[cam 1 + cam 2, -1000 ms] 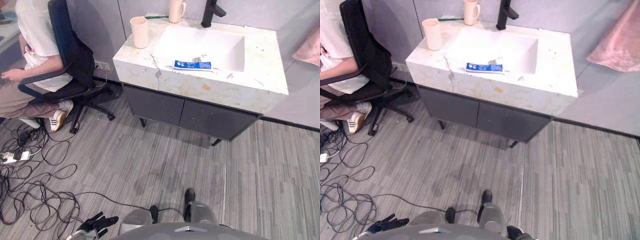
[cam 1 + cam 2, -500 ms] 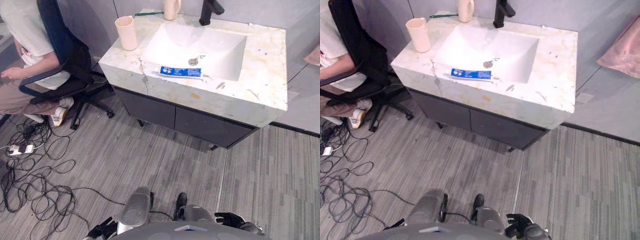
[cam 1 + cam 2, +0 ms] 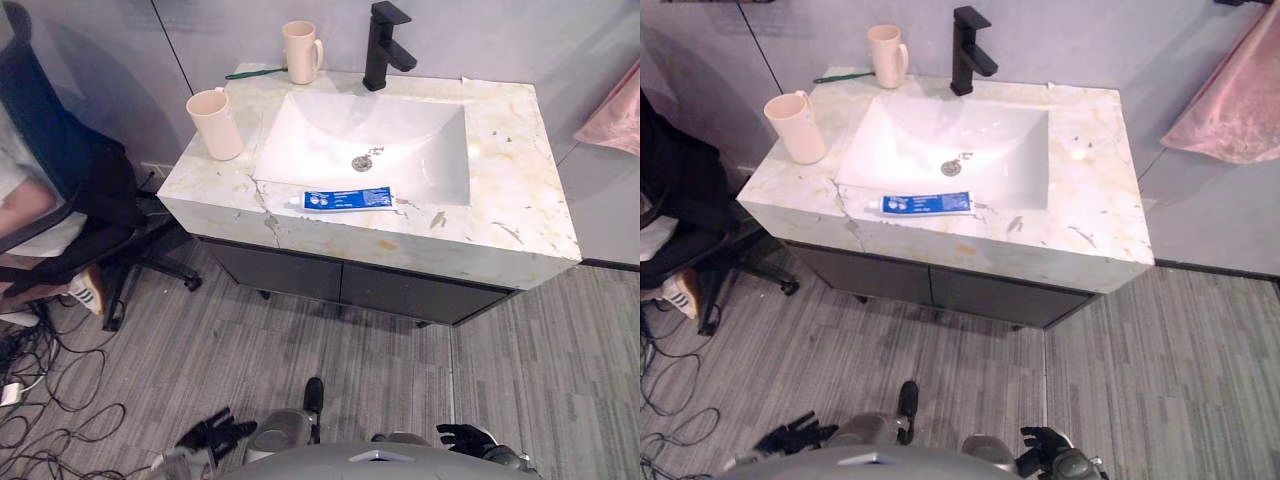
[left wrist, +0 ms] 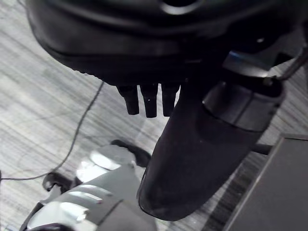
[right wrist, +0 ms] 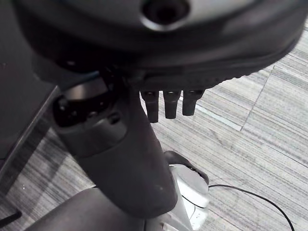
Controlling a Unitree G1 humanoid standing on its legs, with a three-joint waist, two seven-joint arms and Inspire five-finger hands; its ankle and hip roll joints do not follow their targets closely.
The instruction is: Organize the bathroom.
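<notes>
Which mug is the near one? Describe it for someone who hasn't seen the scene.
Start at the marble vanity top with the white basin. The near mug stands alone at the basin's left; the other mug sits at the back by the black faucet.

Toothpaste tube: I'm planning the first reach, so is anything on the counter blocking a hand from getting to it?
Nothing visible does. The toothpaste tube lies alone on the counter's front edge, apart from both cups. Both hands, left hand and right hand, hang low over the floor, holding nothing.
</notes>
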